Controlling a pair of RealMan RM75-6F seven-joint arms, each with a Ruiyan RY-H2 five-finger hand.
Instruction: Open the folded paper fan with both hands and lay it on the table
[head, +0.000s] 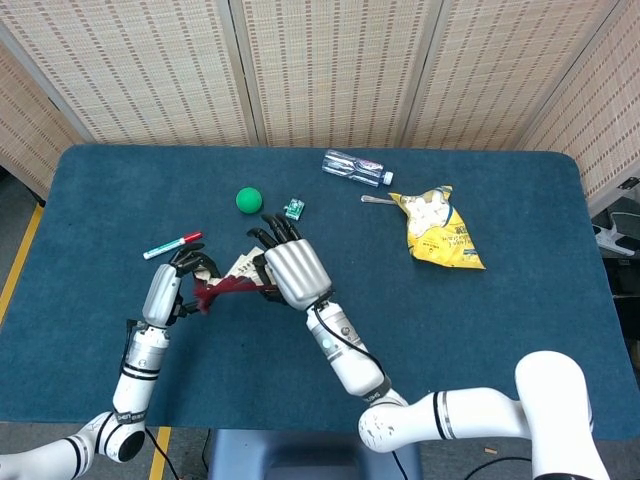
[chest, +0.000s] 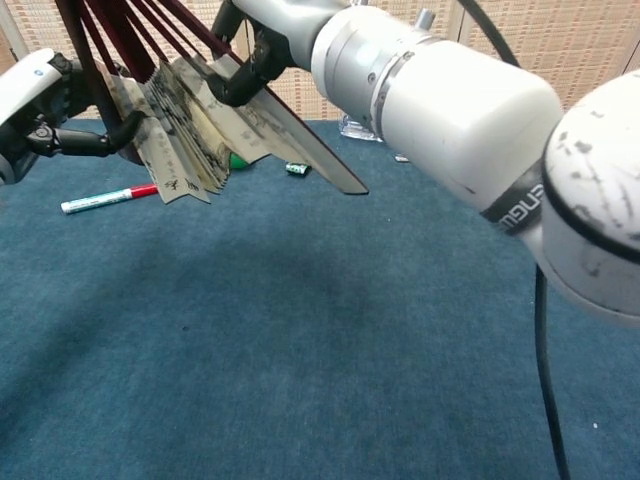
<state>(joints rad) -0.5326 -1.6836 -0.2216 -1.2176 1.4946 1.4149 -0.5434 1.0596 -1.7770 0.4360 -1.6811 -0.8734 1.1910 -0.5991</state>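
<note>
I hold the paper fan aloft, just nearer me than the green ball. My left hand and right hand each grip an outer rib; the paper looks light and tearable (ribs stiffer), so I would pull by the ribs.

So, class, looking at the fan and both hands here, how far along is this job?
Done: the paper fan is off the table, held by the left robot hand and the right robot hand. In hand: its pleats are only partly spread in the chest view. Left: open it fully, lay it on the table.
</note>
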